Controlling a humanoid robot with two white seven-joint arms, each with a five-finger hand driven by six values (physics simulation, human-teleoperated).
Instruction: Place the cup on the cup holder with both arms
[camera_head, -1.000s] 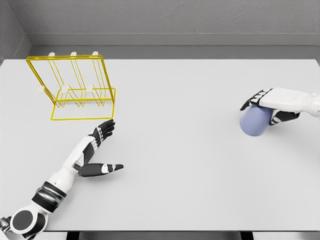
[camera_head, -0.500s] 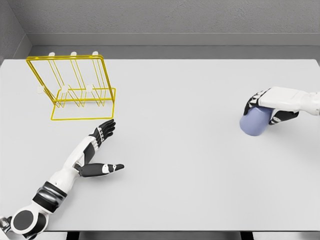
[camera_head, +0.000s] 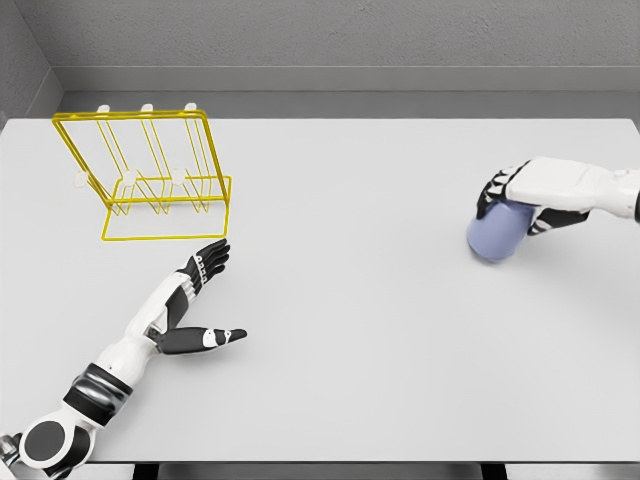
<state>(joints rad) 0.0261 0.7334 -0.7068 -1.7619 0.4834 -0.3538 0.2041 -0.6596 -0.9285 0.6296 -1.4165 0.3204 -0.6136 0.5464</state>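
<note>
A pale blue cup (camera_head: 496, 233) hangs tilted just above the white table (camera_head: 350, 300) at the right, with my right hand (camera_head: 512, 202) shut on its upper part. The yellow wire cup holder (camera_head: 145, 175) with white-tipped pegs stands at the far left of the table. My left hand (camera_head: 208, 295) lies open, fingers spread, in front of the holder and touches nothing.
A grey wall runs behind the table's far edge. The table's front edge lies along the bottom of the view.
My right hand has lifted the cup and carried it a little to the left and up. The left arm has not moved.
</note>
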